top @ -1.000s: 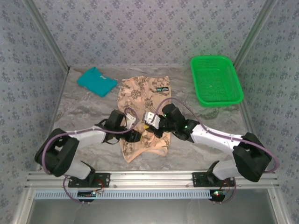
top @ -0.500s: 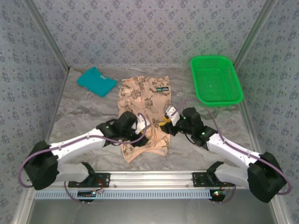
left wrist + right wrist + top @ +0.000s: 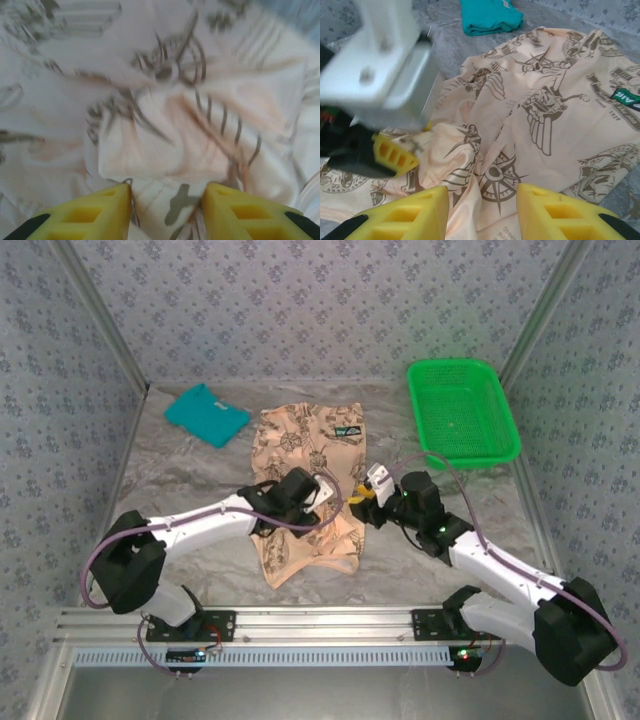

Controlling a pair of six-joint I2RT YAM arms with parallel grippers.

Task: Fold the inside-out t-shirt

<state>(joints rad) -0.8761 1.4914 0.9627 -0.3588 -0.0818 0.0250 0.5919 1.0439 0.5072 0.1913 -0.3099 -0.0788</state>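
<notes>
Top view: the inside-out t-shirt (image 3: 290, 440) lies in the middle of the bench (image 3: 190, 490) as a long narrow strip, so I judge the side folds made and the crosswise folds left to do. The left gripper (image 3: 325, 498) reaches over its middle, and the right gripper (image 3: 356, 501) sits at its right edge

Left wrist view: the left gripper (image 3: 167, 190) has its fingers apart with a ridge of shirt cloth between them; whether they clamp it I cannot tell

Right wrist view: the right gripper (image 3: 482, 194) hangs released and empty, high over the printed cloth
</notes>
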